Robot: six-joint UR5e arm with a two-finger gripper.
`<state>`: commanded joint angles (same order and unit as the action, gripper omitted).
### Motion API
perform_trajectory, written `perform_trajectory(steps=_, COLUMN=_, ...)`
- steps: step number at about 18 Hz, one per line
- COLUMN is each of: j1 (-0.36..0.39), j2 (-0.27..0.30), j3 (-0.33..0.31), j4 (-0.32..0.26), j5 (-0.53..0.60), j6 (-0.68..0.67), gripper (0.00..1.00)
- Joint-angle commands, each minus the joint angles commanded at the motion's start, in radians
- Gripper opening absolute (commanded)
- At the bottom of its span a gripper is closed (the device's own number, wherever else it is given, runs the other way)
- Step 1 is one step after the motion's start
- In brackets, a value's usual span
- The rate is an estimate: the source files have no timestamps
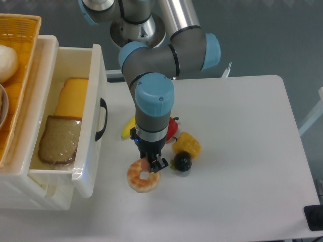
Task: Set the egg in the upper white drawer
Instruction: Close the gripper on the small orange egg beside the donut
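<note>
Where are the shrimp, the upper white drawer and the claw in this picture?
shrimp [142, 177]: fixed camera, on its orange-and-white ring body.
upper white drawer [97, 75]: fixed camera, on its white front panel, above the black handle.
claw [153, 165]: fixed camera, between its fingertips, above the shrimp.

From my feed: counter [242, 151] reads matt white, smooth, laminate-like. Drawer [93, 101] is smooth white plastic with a slight sheen; its handle [102, 119] glossy black plastic. Basket [22, 60] is woven yellow wicker, rough-textured. Arm [151, 96] shows matt grey metal shells with smooth light-blue plastic caps. Shrimp [143, 176] looks like shiny moulded plastic. Bread slice [59, 141] has a grainy brown face. Corn [186, 145] is bumpy, glossy yellow.
</note>
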<state>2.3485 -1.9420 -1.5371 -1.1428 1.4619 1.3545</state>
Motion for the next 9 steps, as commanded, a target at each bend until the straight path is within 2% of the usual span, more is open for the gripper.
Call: perform_trajectory(steps=9, j1=0.005, j2=0.008, j3=0.012, j4=0.0, j5=-0.003, j6=-0.028, gripper=0.26)
